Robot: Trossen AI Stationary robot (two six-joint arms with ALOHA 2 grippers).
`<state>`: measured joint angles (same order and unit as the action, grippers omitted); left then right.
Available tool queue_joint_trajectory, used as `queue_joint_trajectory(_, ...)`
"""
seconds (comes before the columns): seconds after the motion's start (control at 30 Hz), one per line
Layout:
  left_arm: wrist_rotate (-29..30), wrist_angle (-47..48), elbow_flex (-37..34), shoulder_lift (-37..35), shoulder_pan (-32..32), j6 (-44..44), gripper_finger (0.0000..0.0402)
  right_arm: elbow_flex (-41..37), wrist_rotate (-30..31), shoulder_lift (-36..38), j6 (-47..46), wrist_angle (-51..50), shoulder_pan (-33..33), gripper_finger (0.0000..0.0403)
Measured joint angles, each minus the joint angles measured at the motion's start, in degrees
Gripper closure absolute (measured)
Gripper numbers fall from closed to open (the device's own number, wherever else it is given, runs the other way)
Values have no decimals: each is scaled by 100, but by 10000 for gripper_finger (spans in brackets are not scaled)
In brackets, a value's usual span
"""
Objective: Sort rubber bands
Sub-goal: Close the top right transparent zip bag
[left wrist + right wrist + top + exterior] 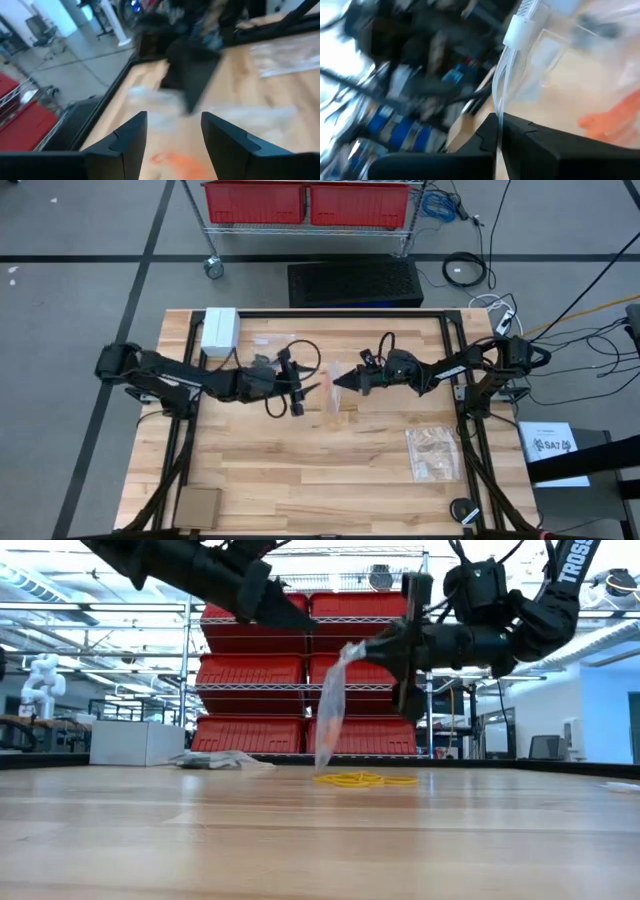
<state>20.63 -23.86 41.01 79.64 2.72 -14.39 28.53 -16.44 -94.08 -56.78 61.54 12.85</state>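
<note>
**Right gripper holding a clear bag above the rubber bands**

The right gripper is reaching in from the right side toward the table's middle, and its fingers are pressing together on the top edge of a clear zip bag. The bag is hanging down above the wood, not touching it in the low view. The left gripper is facing it from the left, just beside the bag, with its fingers standing apart and holding nothing.

Under the bag, one small heap of rubber bands is lying on the wooden table; I cannot count them.

A second clear bag is lying near the right edge, and one white box at the far left. Red bins are filling a shelf behind.
</note>
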Motion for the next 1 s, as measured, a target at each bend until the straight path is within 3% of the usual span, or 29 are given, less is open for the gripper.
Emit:
queue_joint_trajectory(0.17, -797, 648, 0, -298, -539, 15, 207, 308, -793, 0, 436, -266, -94, 403)
queue_joint_trajectory(0.33, -2746, 805, 0, -299, -1174, 80, 207, 704, -1263, 4, 855, -1016, -199, 403)
queue_joint_trajectory(0.6, -5083, 814, 0, -264, -2055, 659, 207, 1509, -1357, 4, 1814, -2840, -482, 403)
queue_joint_trajectory(0.83, -5763, 855, -7, -128, -2129, 763, 207, 2312, -1010, 4, 2662, -4483, -646, 403)
queue_joint_trajectory(1.0, -5833, 852, -7, 124, -2125, 758, 207, 2875, -714, 4, 3272, -5725, -758, 403)
